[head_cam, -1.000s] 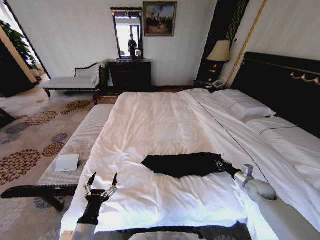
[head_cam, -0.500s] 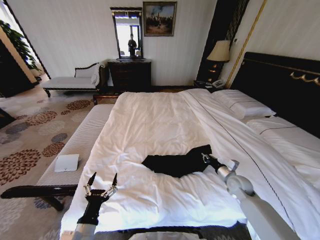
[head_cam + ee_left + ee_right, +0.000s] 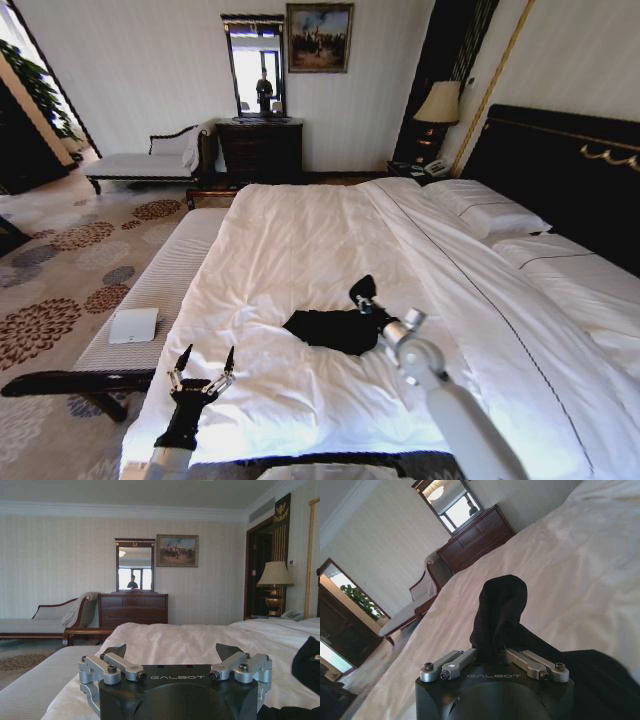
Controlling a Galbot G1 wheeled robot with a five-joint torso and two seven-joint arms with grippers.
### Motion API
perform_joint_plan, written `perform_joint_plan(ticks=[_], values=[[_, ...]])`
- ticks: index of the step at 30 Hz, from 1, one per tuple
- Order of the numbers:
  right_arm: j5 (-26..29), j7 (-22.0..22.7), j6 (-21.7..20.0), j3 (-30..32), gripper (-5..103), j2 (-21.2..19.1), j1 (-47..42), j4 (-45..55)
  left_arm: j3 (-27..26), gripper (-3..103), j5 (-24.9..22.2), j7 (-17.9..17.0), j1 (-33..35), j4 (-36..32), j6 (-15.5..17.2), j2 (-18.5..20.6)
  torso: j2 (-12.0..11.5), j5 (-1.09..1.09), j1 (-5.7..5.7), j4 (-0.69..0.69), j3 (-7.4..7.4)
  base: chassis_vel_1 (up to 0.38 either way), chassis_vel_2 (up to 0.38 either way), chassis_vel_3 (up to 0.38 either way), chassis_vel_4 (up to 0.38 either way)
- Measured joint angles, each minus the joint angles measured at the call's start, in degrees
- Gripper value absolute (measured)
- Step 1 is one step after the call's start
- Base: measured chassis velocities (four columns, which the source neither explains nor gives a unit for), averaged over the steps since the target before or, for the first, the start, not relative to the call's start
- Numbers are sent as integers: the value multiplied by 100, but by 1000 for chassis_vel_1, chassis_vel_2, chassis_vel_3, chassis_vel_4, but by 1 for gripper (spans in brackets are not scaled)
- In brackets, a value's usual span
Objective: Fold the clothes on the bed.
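Right tool (image 3: 362,297) clamped (left tool (image 3: 201,366) spread).

I see pale striped walls, a mirror (image 3: 253,68) and painting (image 3: 319,37) above a dark dresser (image 3: 260,150), a chaise (image 3: 150,160) at left, a lamp (image 3: 438,105), and floral carpet (image 3: 60,260).

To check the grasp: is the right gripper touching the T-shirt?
Touching. In the right wrist view the right gripper has its fingers shut on a raised fold of the black T-shirt, which stands up between them above the bed.
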Motion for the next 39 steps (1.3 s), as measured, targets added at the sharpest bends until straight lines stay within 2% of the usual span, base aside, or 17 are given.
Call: perform_joint_plan(ticks=[11,26,39], values=[[-404,-147,166,-223,4,381,-35,-368,0,100,0,0,0,0,0,0,0,1,0,-1,0,0,0,0,0],[-824,-321,378,-449,4,509,24,-925,0,100,0,0,0,0,0,0,0,1,0,-1,0,0,0,0,0],[-1051,-416,421,-629,4,487,-27,-887,0,100,0,0,0,0,0,0,0,1,0,-2,0,0,0,0,0]])
